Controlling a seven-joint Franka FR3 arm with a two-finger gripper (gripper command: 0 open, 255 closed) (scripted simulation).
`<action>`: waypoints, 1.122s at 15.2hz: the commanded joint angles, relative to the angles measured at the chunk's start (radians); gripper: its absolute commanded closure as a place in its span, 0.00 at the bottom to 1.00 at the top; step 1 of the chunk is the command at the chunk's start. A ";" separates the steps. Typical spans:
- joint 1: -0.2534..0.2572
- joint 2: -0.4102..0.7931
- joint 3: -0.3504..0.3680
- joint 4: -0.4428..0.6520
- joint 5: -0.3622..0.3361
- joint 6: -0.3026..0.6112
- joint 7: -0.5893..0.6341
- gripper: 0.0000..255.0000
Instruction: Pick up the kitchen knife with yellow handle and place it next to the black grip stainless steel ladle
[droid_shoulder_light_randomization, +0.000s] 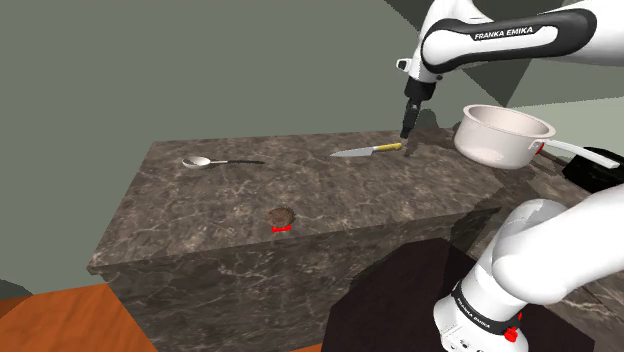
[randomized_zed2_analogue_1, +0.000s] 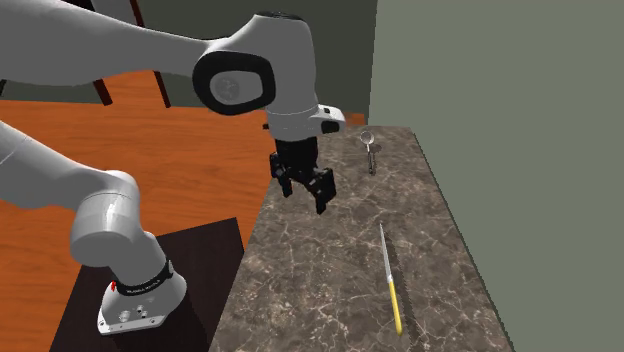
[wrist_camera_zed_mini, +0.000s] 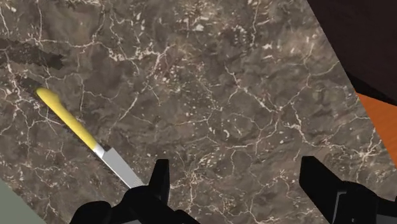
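The knife (droid_shoulder_light_randomization: 365, 151) lies flat on the dark marble counter (droid_shoulder_light_randomization: 200, 225), its yellow handle (droid_shoulder_light_randomization: 389, 147) pointing to the shoulder view's right. My gripper (droid_shoulder_light_randomization: 409, 130) hovers open off to the blade's side, above the counter and holding nothing. In the wrist view the yellow handle (wrist_camera_zed_mini: 67, 121) and steel blade (wrist_camera_zed_mini: 121, 168) lie off to one side of one finger (wrist_camera_zed_mini: 159, 181), not between the fingers. The ladle (droid_shoulder_light_randomization: 215, 161), with a shiny bowl and thin dark grip, rests far off toward the shoulder view's left. In the second exterior view the knife (randomized_zed2_analogue_1: 388, 270) is near, the ladle (randomized_zed2_analogue_1: 370, 150) farther, and the gripper (randomized_zed2_analogue_1: 308, 187) hangs above the counter.
A white saucepan (droid_shoulder_light_randomization: 500, 135) with a long handle stands at the counter's right end in the shoulder view, close to the arm. A small brown object with a red base (droid_shoulder_light_randomization: 281, 218) sits near the counter's front edge. An orange wooden floor (randomized_zed2_analogue_1: 190, 170) lies below.
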 joint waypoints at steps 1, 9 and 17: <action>0.016 0.064 -0.049 0.017 0.003 0.046 -0.094 0.00; 0.084 0.404 -0.209 0.178 0.140 0.186 -0.488 0.00; 0.030 0.789 -0.211 0.432 0.381 0.220 -0.888 0.00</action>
